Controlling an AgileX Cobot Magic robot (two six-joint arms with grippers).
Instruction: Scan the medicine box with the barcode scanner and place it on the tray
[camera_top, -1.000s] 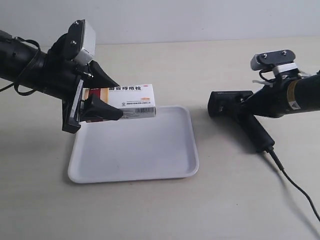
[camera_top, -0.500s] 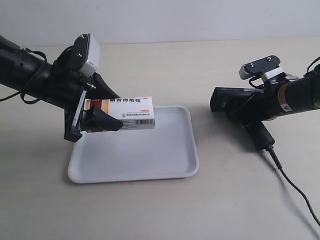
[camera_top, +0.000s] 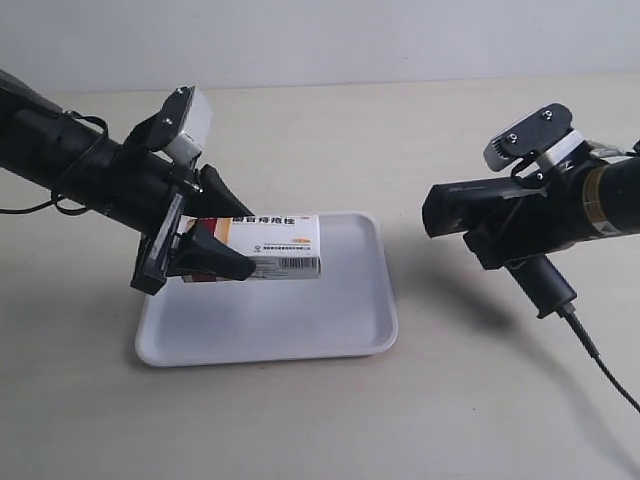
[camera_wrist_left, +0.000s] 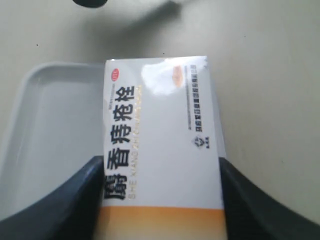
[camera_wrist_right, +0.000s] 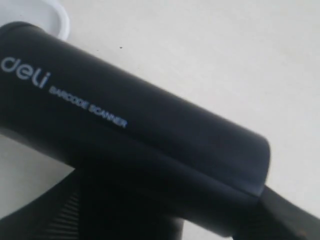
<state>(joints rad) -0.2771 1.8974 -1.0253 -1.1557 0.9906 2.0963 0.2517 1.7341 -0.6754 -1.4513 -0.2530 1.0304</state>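
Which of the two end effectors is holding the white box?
The left end effector, at the exterior view's left, grips the medicine box; the right one holds the black barcode scanner.

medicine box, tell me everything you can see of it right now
The medicine box is a small white cardboard carton with an orange band at the gripped end, Chinese lettering on its top face and a barcode on its side. It lies roughly level in the air above the tray, not touching it, pinched across its width at one end by the left gripper.

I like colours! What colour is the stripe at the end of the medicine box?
Orange on the medicine box, clearest in the left wrist view; the rest looks white.
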